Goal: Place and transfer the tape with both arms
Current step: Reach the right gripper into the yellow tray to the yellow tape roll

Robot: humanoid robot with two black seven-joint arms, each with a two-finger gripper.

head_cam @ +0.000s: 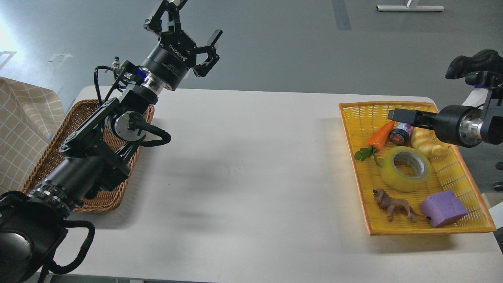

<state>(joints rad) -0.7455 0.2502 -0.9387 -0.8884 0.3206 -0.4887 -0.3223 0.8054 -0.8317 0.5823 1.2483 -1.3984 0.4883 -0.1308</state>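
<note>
The tape [405, 169], a glossy yellow roll with a pale core, lies flat in the yellow tray [359, 118] at the right. My right gripper [401, 116] reaches in from the right, above the tray's far part, behind and above the tape and apart from it. It is seen edge-on as one dark bar, so its fingers cannot be told apart. My left gripper [189, 28] is open and empty, held high over the table's far left, to the right of the wicker basket [94, 198].
The tray also holds a toy carrot [379, 136], a small can [401, 133], a yellowish bread toy [426, 142], a toy lion [395, 204] and a purple block [443, 208]. A checked cloth [19, 129] lies at the far left.
</note>
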